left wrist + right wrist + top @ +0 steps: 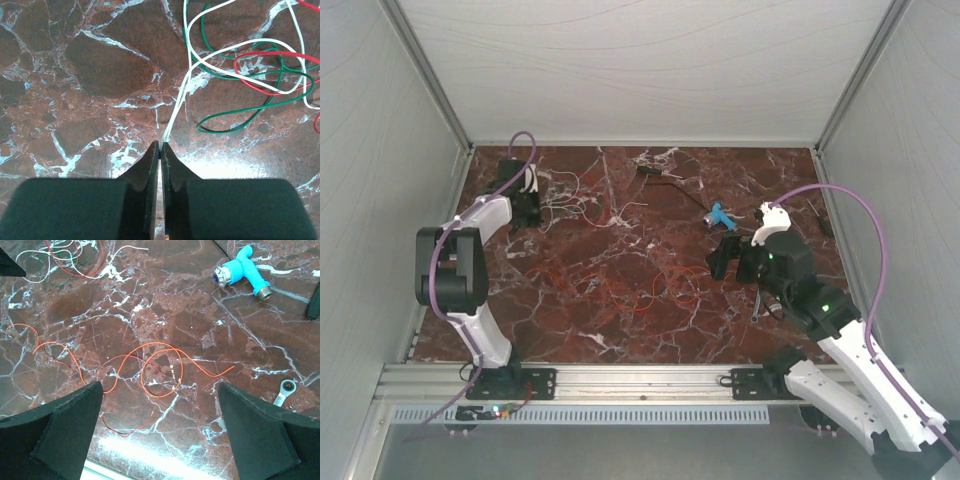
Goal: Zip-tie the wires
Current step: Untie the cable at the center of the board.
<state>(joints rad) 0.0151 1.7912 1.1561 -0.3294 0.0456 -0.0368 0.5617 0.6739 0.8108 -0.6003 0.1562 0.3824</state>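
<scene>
The wires lie in two loose tangles: white, green and red strands at the back left [575, 200] and thin red-orange strands mid-table [630, 285]. My left gripper [535, 210] is at the back left, its jaws shut [161, 146] on two white wire [176, 107] strands that run out to the tangle [250, 70]. My right gripper [725, 255] is wide open [160, 385] and empty, above a looped orange wire [162, 372]. A thin black strip [685, 192], possibly the zip tie, lies at the back centre, apart from both grippers.
A blue pipe fitting [720, 213] lies behind my right gripper and also shows in the right wrist view [242, 270]. A small wrench [282, 391] lies to its right. A dark tool [647, 171] lies at the back. Enclosure walls ring the marble table [570, 330].
</scene>
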